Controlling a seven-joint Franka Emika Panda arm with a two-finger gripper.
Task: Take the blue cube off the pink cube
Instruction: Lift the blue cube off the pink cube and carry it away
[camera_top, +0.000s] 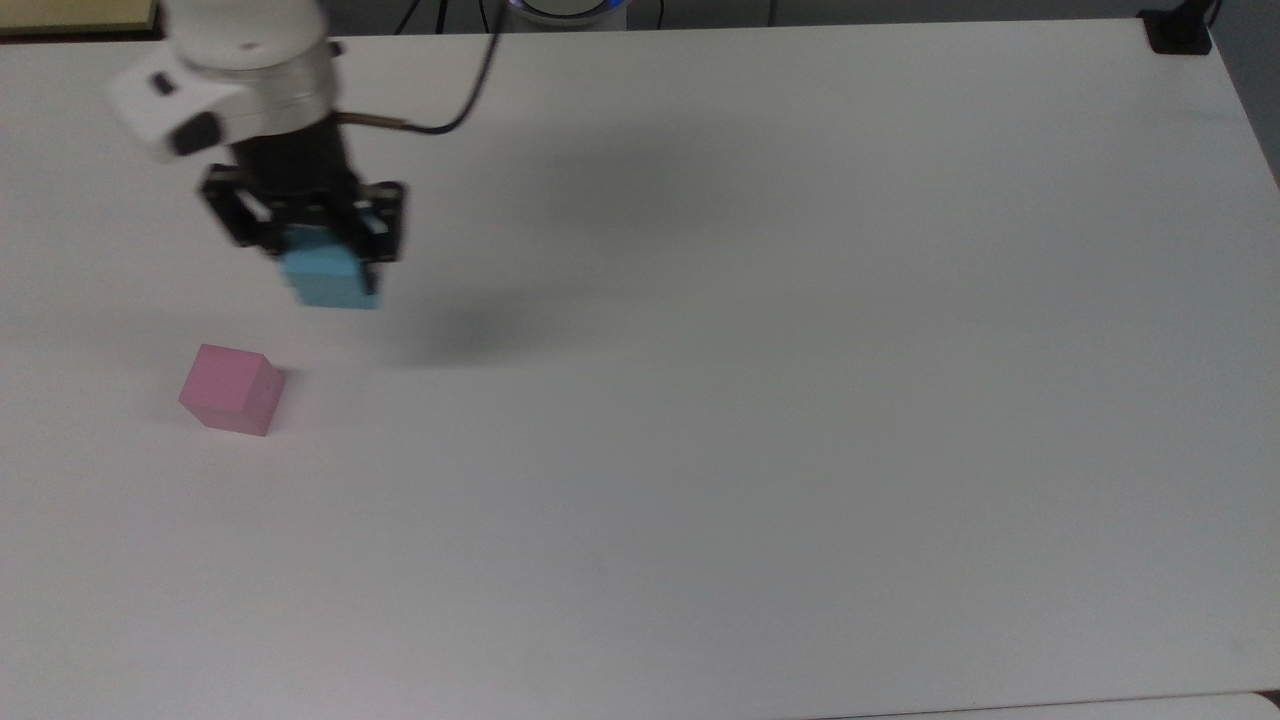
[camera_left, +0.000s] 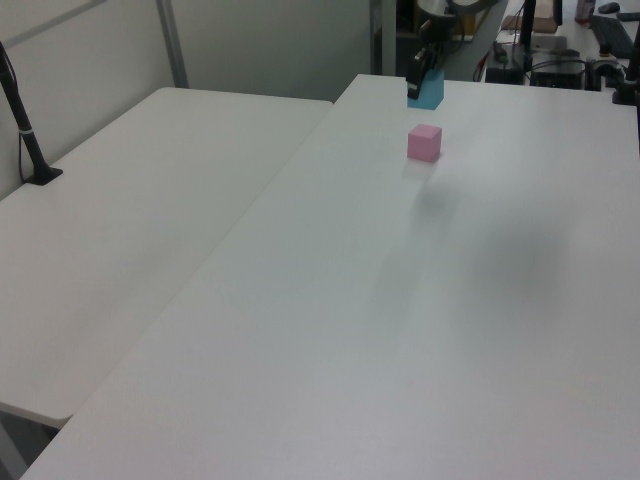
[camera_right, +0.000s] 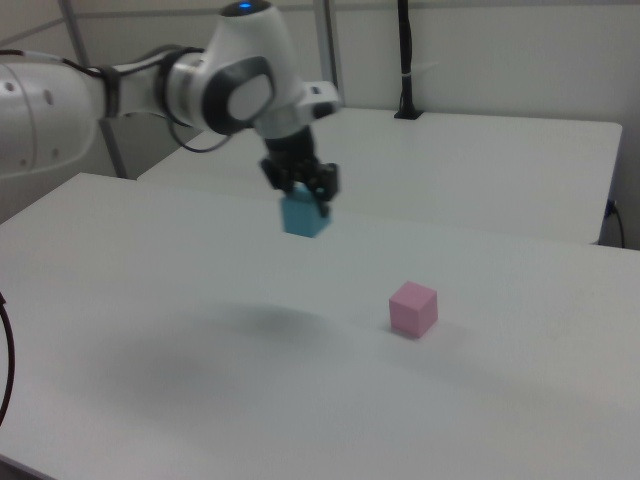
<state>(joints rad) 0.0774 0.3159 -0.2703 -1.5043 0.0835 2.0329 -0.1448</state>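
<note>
The gripper (camera_top: 318, 245) is clamped on the blue cube (camera_top: 330, 278), its two black fingers pressed against opposite faces of the cube, so that only a small part of the cube hangs below the fingertips. In the right view the gripper (camera_right: 303, 192) holds the blue cube (camera_right: 303, 215) well above the white table (camera_right: 150, 300), with a soft shadow lying on the tabletop beneath and towards the right view's left of it. The cube is carried slightly tilted.

The pink cube (camera_top: 233, 388) sits alone on the table (camera_top: 800, 350), apart from the gripper and touching neither the fingers nor the blue cube. In the top view it lies below the gripper and towards the top view's left. In the right view the pink cube (camera_right: 413, 307) is lower than the gripper and towards the right view's right, resting flat on the surface. In the left view the pink cube (camera_left: 424, 142) stands nearer the camera than the gripper (camera_left: 419, 75), and the blue cube (camera_left: 427, 91) appears just above it in the picture with a clear gap between the two.

A dark cable (camera_top: 455, 105) loops from the wrist above the gripper
</note>
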